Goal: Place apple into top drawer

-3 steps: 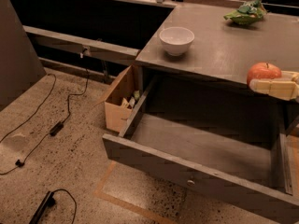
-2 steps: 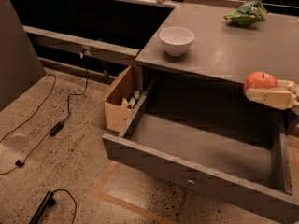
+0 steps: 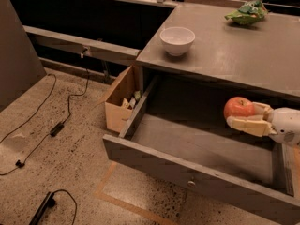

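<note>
The red-orange apple [image 3: 238,108] is held in my gripper [image 3: 244,117], whose pale fingers [image 3: 248,125] are closed around it. The gripper reaches in from the right edge and holds the apple in the air above the right half of the open top drawer [image 3: 201,150]. The drawer is pulled well out from under the grey counter; its flat front panel carries a small metal knob [image 3: 191,183]. The drawer floor below the apple is bare.
A white bowl [image 3: 177,40] and a green leafy bag [image 3: 247,12] sit on the counter top [image 3: 234,50]. A brown cardboard box [image 3: 119,100] stands on the floor against the drawer's left side. Cables [image 3: 56,125] lie on the speckled floor.
The gripper with the apple has moved down and to the left, from counter-edge height to lower over the open drawer. The drawer, bowl and bag have not moved.
</note>
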